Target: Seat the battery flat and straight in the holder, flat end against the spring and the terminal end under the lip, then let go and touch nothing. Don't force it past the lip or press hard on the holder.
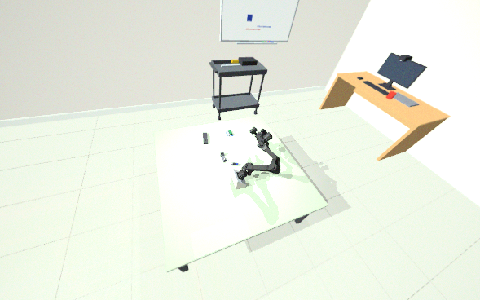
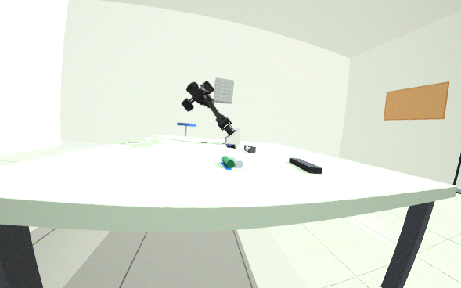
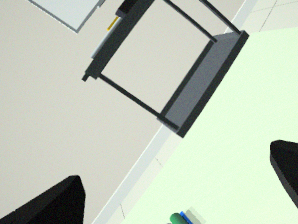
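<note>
The battery (image 1: 230, 133) (image 2: 230, 161) is a short green cylinder with a pale end. It lies on its side on the white table (image 1: 201, 212) (image 2: 131, 176). A long black bar lies flat to one side of the battery and apart from it. My gripper (image 1: 253, 130) (image 2: 189, 95) (image 3: 178, 171) is open and empty. It hangs high above the table, to the side of the battery. In the wrist view the battery shows below and between the two dark fingers.
A small dark block (image 1: 223, 156) (image 2: 250, 149), which seems to be the holder, and a tiny blue piece (image 1: 235, 164) (image 2: 231, 145) lie near the arm's base. A grey cart (image 1: 238, 86) (image 3: 180, 63) stands beyond the table's far edge. A wooden desk (image 1: 385, 110) stands at the right.
</note>
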Motion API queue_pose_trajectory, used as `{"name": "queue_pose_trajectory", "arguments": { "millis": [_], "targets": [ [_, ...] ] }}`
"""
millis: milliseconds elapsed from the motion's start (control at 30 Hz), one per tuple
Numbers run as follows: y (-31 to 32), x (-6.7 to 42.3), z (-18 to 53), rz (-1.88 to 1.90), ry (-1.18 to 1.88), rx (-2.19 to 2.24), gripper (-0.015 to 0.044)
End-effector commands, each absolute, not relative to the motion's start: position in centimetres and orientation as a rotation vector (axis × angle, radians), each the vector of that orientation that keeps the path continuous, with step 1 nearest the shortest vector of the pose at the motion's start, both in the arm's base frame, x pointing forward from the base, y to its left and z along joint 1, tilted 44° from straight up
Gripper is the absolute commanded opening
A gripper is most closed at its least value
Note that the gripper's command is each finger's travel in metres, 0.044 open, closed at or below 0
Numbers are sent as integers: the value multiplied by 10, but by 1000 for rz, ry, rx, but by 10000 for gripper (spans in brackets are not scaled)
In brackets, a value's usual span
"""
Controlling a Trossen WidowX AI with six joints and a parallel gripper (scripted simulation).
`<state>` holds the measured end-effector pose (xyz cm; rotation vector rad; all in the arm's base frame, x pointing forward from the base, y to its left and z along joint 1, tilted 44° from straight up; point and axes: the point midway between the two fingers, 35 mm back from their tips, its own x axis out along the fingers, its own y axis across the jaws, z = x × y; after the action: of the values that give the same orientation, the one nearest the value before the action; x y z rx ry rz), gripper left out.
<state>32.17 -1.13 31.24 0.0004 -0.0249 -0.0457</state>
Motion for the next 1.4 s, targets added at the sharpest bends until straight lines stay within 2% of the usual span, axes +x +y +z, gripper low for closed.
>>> {"name": "queue_pose_trajectory", "arguments": {
  "millis": [0, 167, 300, 433, 633, 1367],
  "targets": [
    [-10, 323, 308, -46, -6, -5, 374],
    [12, 338, 203, -32, 418, -180, 243],
    [28, 319, 124, 19, 762, -412, 243],
    [33, 271, 55, 127, 1143, -785, 243],
    [14, 196, 19, 356, 1595, -1480, 243],
    [3, 192, 11, 389, 1637, -1570, 243]
  ]
}}
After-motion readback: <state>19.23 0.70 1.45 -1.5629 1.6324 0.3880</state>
